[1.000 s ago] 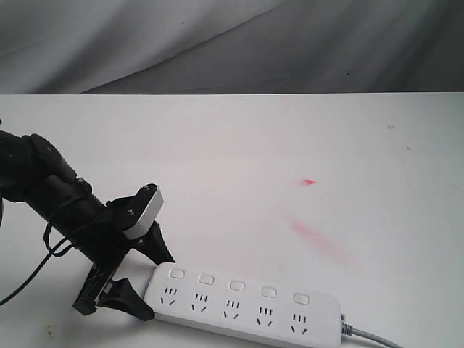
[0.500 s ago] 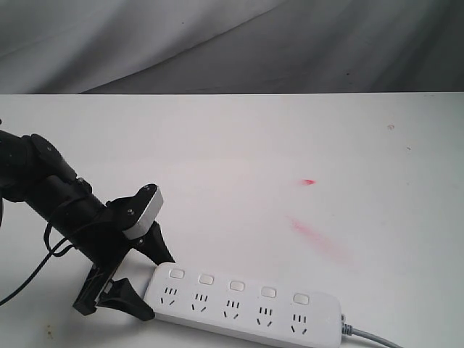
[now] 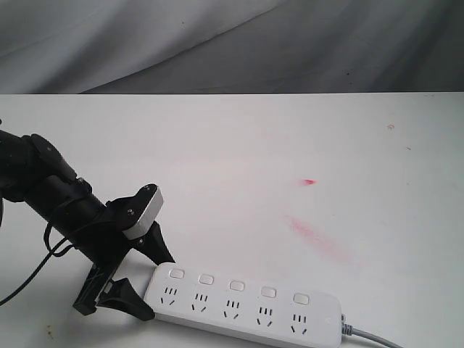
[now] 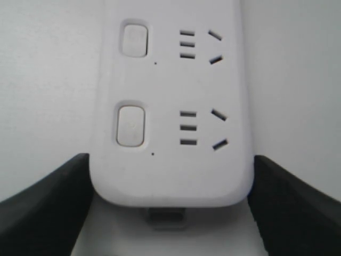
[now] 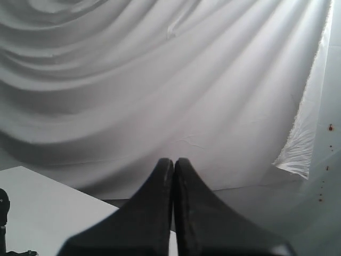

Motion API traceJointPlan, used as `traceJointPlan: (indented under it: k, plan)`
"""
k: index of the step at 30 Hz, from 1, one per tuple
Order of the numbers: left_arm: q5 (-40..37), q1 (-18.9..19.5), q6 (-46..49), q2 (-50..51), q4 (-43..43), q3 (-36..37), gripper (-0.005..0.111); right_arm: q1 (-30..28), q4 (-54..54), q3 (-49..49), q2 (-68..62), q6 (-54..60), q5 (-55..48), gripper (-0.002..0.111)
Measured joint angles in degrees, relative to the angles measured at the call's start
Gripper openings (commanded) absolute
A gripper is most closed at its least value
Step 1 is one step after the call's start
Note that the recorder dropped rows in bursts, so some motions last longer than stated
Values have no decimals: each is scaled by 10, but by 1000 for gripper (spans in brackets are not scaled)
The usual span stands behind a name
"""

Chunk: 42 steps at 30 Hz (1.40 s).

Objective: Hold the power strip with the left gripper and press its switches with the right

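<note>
Slippage is our first worry: nearest us on the counter [image 3: 239, 159] the power strip [image 3: 243, 301] lies flat, its grey cord [image 3: 366, 335] trailing off to the right. Our left end effector [image 3: 159, 288] straddles the cordless end, fingers [image 4: 42, 202] spread wide and seemingly touching both long edges, so we hold only that tip. A hard push on the switches [image 3: 237, 285], especially toward the cord, could pivot the bar out of that hold. Farther off, our right end effector [image 5: 173, 161], fingers pinched together, faces the curtain [image 5: 160, 80], the strip nowhere in its view; its blunt paired tip could miss a switch or catch two.
</note>
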<state>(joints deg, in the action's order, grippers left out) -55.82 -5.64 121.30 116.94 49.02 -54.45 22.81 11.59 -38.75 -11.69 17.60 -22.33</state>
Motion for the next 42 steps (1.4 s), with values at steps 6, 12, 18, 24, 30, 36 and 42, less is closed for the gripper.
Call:
traceJointPlan:
  k: [6, 12, 18, 24, 30, 36, 42]
  plan:
    - [0, 0, 0, 0, 0, 0, 50, 0, 0, 0, 0, 0, -2, 0]
    - [0, 0, 0, 0, 0, 0, 50, 0, 1, 0, 0, 0, -2, 0]
    - [0, 0, 0, 0, 0, 0, 50, -30, 1, 0, 0, -29, 0, 0]
    - [0, 0, 0, 0, 0, 0, 50, -111, 1, 28, 0, -86, 1, 0]
    - [0, 0, 0, 0, 0, 0, 50, -193, 1, 86, 0, -115, 1, 0]
    - [0, 0, 0, 0, 0, 0, 50, -240, 1, 142, 0, -123, 26, 0]
    - [0, 0, 0, 0, 0, 0, 50, -273, 1, 195, -1, -133, 61, 0]
